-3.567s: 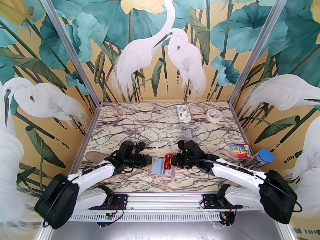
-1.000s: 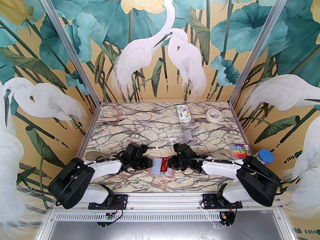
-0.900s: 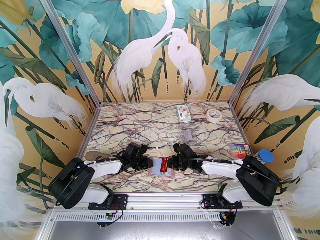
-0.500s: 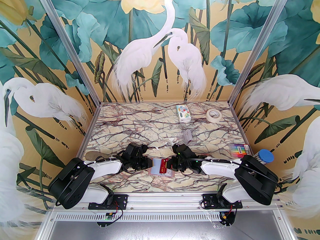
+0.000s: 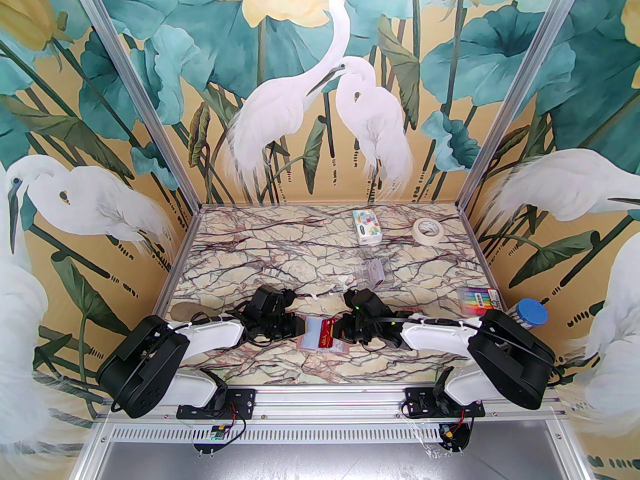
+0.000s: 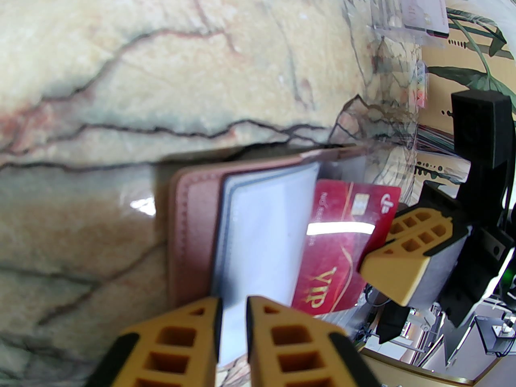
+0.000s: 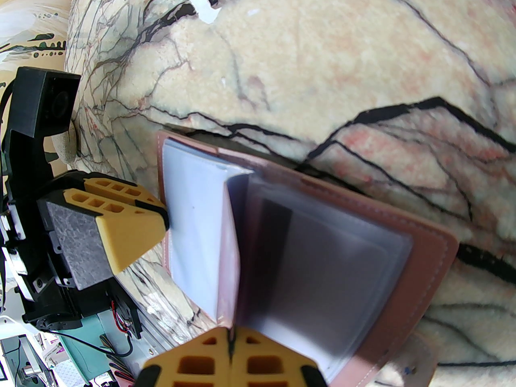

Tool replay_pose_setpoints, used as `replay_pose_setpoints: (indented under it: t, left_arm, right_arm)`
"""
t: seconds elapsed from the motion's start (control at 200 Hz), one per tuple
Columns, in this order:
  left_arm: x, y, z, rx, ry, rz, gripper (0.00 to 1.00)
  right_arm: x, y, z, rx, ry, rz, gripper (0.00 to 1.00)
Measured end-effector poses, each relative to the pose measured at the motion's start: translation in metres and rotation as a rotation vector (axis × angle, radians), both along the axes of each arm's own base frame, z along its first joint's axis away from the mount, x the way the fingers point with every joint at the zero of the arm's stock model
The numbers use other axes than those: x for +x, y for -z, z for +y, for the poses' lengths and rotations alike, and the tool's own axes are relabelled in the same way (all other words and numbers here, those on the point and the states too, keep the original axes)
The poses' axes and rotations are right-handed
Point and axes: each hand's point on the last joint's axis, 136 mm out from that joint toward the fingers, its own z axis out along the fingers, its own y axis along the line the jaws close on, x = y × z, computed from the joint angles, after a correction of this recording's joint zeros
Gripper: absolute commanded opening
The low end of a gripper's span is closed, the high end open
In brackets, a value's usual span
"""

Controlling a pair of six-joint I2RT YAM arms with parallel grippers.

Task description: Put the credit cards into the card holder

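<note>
The pink card holder [image 5: 339, 349] lies open near the table's front, its clear sleeves fanned up [image 6: 193, 232] [image 7: 427, 256]. My right gripper [image 5: 341, 332] [image 6: 387, 242] [image 7: 230, 337] is shut on the right end of a red credit card [image 5: 327, 337] [image 6: 342, 240]. The card's left edge sits behind a clear sleeve. My left gripper [image 5: 301, 326] [image 6: 234, 302] [image 7: 164, 216] comes in from the left, its fingers nearly together on the edge of a pale sleeve page.
A clear plastic stand [image 5: 372, 270] with a pale card in it stands just behind the right gripper. A tissue pack [image 5: 366, 227] and a tape roll [image 5: 428, 229] sit at the back. A marker pack [image 5: 480, 302] and a blue-lidded tube [image 5: 531, 312] are at the right edge.
My right gripper has edged left with the red card, bringing it further over the open holder. The left arm has stayed in place.
</note>
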Motion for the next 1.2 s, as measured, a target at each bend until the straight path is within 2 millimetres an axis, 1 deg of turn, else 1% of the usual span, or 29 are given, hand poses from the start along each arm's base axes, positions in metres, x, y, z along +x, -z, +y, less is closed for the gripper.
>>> replay_pose_setpoints:
  t: [0.31, 0.68, 1.17, 1.2]
  left_arm:
    - [0.0, 0.0, 0.0, 0.0, 0.0, 0.0, 0.18]
    - [0.0, 0.0, 0.0, 0.001, 0.0, 0.0, 0.18]
    - [0.0, 0.0, 0.0, 0.001, -0.001, 0.0, 0.18]
    - [0.0, 0.0, 0.0, 0.001, -0.001, 0.0, 0.18]
  right_arm:
    - [0.0, 0.002, 0.0, -0.003, 0.003, 0.006, 0.0]
    - [-0.001, 0.01, 0.003, -0.004, -0.007, 0.022, 0.0]
    - [0.0, 0.009, 0.004, 0.0, -0.01, 0.022, 0.0]
    - [0.0, 0.009, 0.004, -0.003, -0.011, 0.024, 0.02]
